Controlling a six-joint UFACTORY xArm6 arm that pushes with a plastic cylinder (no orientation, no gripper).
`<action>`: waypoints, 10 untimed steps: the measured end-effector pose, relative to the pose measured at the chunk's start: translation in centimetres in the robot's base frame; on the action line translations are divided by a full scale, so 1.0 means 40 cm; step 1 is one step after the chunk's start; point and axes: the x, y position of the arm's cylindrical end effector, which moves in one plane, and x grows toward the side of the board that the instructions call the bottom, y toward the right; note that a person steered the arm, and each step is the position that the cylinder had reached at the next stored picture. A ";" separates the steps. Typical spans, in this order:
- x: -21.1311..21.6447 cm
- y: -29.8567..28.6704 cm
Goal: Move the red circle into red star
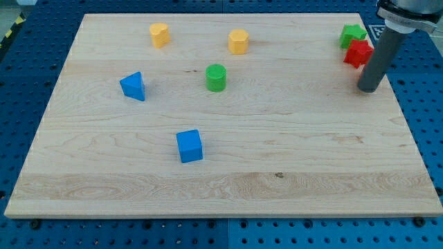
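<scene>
My tip rests on the wooden board near its right edge, in the upper right part of the view; it is a plain dark rod with no fingers or jaws, so nothing about it spreads, presses together or pinches. Just to the upper left of the tip, very close to the rod and perhaps touching it, sits the red star. Directly above that, touching or nearly touching it, is a green star, close to the board's top right corner. A red circle cannot be made out anywhere; if it is there, it may be hidden behind the rod, and I cannot tell. Well apart from the tip, toward the view's centre and upper part, stands a green cylinder. Above and to the right of it is a yellow hexagon-like block, and farther to the view's left along the top lies a second yellow block whose shape is harder to read. On the left side sits a blue triangle, and lower down, left of centre, a blue cube. The board rests on a blue perforated table.
</scene>
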 end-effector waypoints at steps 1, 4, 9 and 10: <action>-0.016 0.000; -0.007 0.108; 0.060 0.060; 0.060 0.060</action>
